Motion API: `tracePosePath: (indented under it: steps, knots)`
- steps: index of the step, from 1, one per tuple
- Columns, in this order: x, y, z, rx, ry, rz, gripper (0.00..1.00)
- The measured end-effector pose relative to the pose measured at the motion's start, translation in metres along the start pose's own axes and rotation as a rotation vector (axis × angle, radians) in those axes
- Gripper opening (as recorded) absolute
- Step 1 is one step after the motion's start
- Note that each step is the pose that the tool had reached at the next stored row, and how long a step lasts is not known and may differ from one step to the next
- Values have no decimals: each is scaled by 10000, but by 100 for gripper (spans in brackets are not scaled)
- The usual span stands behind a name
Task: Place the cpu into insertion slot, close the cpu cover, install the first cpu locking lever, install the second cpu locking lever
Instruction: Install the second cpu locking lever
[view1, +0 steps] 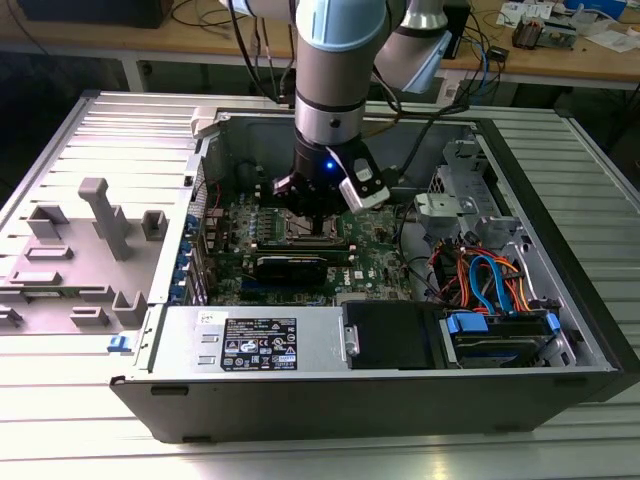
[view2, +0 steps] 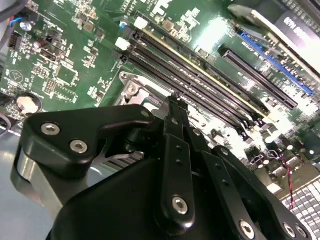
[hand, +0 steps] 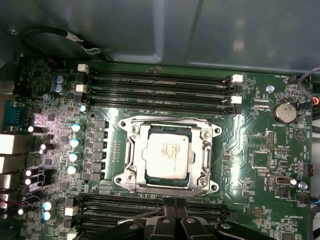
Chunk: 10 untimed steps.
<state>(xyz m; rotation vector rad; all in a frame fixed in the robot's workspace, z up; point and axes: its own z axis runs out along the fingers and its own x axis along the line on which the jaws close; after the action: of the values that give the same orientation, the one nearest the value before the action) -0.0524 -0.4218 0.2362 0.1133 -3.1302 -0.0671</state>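
Robot arm reaching straight down into an open computer case

The gripper (hand: 167, 220) hovers with fingers (view2: 176, 131) pressed together, holding nothing; the cpu (hand: 166, 156) lies in the insertion slot (hand: 150, 176) just beside the fingertips

Long black memory slots (hand: 157, 85), perhaps vacant, flank the cpu.

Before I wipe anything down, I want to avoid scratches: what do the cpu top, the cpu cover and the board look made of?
The cpu: seemingly dull silver-grey metal, matte with soft glare. The cpu cover: likely bare stamped metal, brighter and shinier along its frame edges. The circuit board: glossy green laminate, probably coated, studded with small components.
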Motion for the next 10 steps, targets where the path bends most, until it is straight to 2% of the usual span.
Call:
tracePosePath:
  steps: [3, 8, 10]
  knots:
    - [29, -29, -2, -28, 62, 3, 11]
    - [127, -45, 7, -33, 63, 3, 11]
    - [143, -51, 23, -35, 62, 2, 11]
